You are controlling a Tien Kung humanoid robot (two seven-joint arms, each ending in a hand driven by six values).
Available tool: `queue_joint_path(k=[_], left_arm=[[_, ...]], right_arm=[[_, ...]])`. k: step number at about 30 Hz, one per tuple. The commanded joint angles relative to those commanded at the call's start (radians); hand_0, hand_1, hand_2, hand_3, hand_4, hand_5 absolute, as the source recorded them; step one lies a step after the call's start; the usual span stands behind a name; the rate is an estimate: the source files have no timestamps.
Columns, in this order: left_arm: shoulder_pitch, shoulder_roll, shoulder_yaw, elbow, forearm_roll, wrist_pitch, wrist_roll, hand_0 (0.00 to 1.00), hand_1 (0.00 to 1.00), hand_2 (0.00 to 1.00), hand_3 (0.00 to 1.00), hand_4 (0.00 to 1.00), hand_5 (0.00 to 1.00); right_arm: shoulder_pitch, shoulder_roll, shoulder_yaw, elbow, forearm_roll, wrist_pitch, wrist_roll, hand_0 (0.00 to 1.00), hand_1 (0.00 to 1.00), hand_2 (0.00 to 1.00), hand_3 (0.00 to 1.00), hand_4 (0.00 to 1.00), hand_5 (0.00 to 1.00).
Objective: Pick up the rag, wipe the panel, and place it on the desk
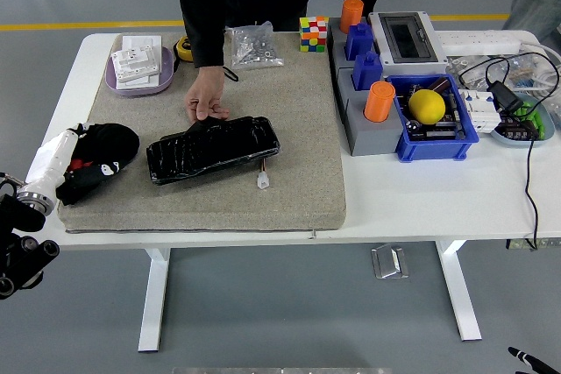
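Observation:
A black rag (105,148) with small red and white marks lies bunched at the left end of the grey felt mat (289,181). My left hand (74,139) sits at the rag's left edge, behind its white forearm; black on black hides its grip. The glossy black panel (213,147) lies mid-mat, to the right of the rag. A person at the far side rests a hand (206,102) on the panel's upper left edge. Only a black sliver of my right arm (529,360) shows at the bottom right corner, far below the table.
A purple tray (118,83) with white parts, a bag of screws (254,45) and a colour cube (313,32) stand at the back. To the right are grey and blue holders with orange cylinders (379,101), a blue bin with a yellow ball (427,106), and cables (529,155).

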Motion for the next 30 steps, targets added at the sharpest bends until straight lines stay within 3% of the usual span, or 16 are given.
queue_joint_path(k=[3,4,9,10,15,16,21,22,27,28,30], left_arm=[[-0.001,-0.005,0.004,0.007,-0.013,0.009,-0.001,0.441,0.62,0.833,0.826,0.887,0.381],[-0.001,-0.006,0.007,0.008,-0.018,0.011,-0.002,0.373,0.461,0.809,0.78,0.799,0.285],[-0.001,-0.013,0.016,0.02,-0.035,0.025,-0.006,0.373,0.461,0.809,0.78,0.799,0.285],[-0.001,-0.014,0.019,0.024,-0.039,0.029,-0.007,0.339,0.389,0.782,0.756,0.712,0.216],[-0.001,-0.017,0.023,0.03,-0.058,0.047,-0.016,0.339,0.389,0.782,0.756,0.712,0.216],[-0.001,-0.018,0.023,0.03,-0.057,0.052,-0.018,0.276,0.264,0.752,0.725,0.638,0.184],[-0.004,-0.021,0.03,0.039,-0.067,0.064,-0.025,0.276,0.264,0.752,0.725,0.638,0.184],[-0.003,-0.022,0.032,0.041,-0.071,0.07,-0.029,0.239,0.183,0.717,0.7,0.572,0.15],[0.0,-0.028,0.03,0.044,-0.069,0.09,-0.041,0.239,0.183,0.717,0.7,0.572,0.15],[0.0,-0.028,0.029,0.045,-0.068,0.093,-0.042,0.222,0.133,0.683,0.67,0.531,0.115],[-0.001,-0.029,0.031,0.047,-0.072,0.097,-0.046,0.222,0.133,0.683,0.67,0.531,0.115]], right_arm=[[0.0,0.0,-0.001,0.001,-0.001,-0.001,0.0,0.779,0.64,0.716,0.633,0.998,0.557],[0.0,0.0,0.0,0.001,0.0,-0.001,0.001,0.781,0.64,0.715,0.632,0.998,0.557],[-0.002,0.002,0.001,0.001,-0.002,-0.002,0.001,0.781,0.64,0.715,0.632,0.998,0.557],[-0.002,0.002,0.001,0.001,-0.003,-0.002,0.001,0.781,0.64,0.715,0.632,0.998,0.556],[-0.003,0.002,0.001,0.0,-0.003,-0.003,0.001,0.781,0.64,0.715,0.632,0.998,0.556],[-0.003,0.002,0.001,0.0,-0.003,-0.002,0.0,0.782,0.64,0.715,0.632,0.998,0.555],[-0.003,0.003,0.0,0.0,-0.004,-0.003,0.0,0.782,0.64,0.715,0.632,0.998,0.555],[-0.003,0.003,-0.001,0.0,-0.004,-0.004,0.0,0.782,0.64,0.714,0.632,0.998,0.554],[-0.005,0.004,-0.001,0.0,-0.004,-0.004,0.001,0.782,0.64,0.714,0.632,0.998,0.554],[-0.005,0.004,-0.001,0.0,-0.004,-0.004,0.0,0.782,0.64,0.715,0.631,0.998,0.554],[-0.006,0.004,0.0,0.0,-0.005,-0.004,0.0,0.782,0.64,0.715,0.631,0.998,0.554]])
